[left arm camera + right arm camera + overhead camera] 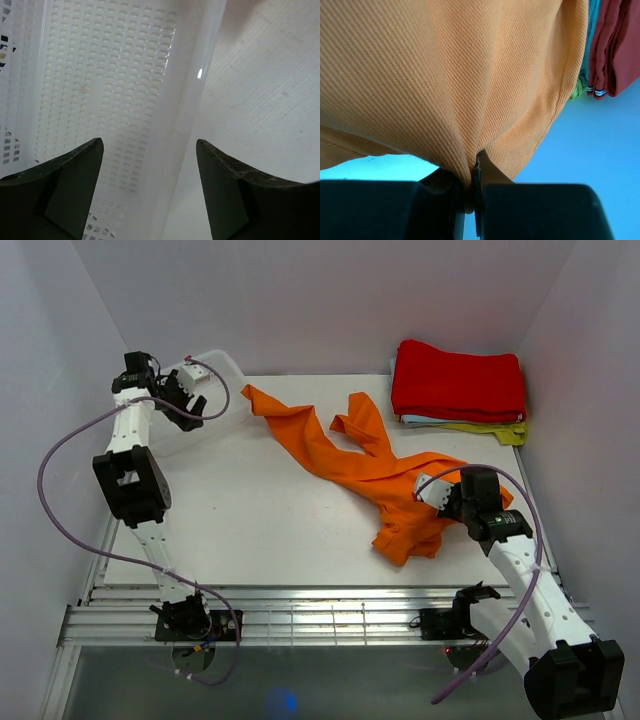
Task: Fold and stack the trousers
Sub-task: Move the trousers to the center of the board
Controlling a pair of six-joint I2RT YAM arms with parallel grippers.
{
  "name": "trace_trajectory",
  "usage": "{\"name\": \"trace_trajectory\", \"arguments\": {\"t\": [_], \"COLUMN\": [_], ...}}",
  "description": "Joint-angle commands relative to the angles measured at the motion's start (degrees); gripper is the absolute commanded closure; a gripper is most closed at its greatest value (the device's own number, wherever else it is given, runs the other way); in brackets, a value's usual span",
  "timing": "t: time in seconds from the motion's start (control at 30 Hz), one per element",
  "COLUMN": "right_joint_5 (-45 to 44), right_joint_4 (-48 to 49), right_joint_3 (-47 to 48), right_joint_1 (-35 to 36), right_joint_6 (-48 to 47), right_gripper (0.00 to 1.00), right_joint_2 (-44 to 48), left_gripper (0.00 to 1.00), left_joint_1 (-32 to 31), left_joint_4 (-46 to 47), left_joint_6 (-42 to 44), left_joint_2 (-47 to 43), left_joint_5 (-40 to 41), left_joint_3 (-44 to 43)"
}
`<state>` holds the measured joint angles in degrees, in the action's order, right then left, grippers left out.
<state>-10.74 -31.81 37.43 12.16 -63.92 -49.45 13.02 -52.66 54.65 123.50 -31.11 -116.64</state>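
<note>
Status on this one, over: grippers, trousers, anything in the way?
Right gripper shut on the trousers, near bunched end. Left gripper open above the white basket rim, empty. Trousers unfolded, sprawled. Red folded stack far right, not in the way.

No writing, number, brand or sign legible in any view; trousers (370,470) plain orange weave, no print showing; basket (100,75) bare white plastic, unmarked where seen; folded red cloth (620,45) has small striped tabs (595,91) at its edge, stripes only, no letters.
</note>
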Motion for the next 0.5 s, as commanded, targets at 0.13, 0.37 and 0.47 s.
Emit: {"name": "trace_trajectory", "arguments": {"t": [0.13,0.37,0.47], "right_joint_5": [1.43,-0.15,0.19], "right_joint_4": [2.55,2.02,2.11], "right_joint_3": [-1.74,-3.77,-4.38], "right_joint_1": [-1.26,-1.61,-2.32], "right_joint_6": [-3.67,-3.4,-3.67], "right_gripper": [0.92,0.92,0.92], "right_joint_2": [4.19,3.92,4.45], "left_gripper": [0.08,0.07,0.05], "left_joint_1": [-10.36,-28.2,-29.98], "left_joint_4": [3.0,13.63,15.93], "left_joint_6": [7.56,6.96,5.9], "left_joint_2": [-18.2,-11.99,-3.47], "left_joint_5": [-8.8,7.79,12.64], "left_joint_3": [8.96,12.68,3.66]}}
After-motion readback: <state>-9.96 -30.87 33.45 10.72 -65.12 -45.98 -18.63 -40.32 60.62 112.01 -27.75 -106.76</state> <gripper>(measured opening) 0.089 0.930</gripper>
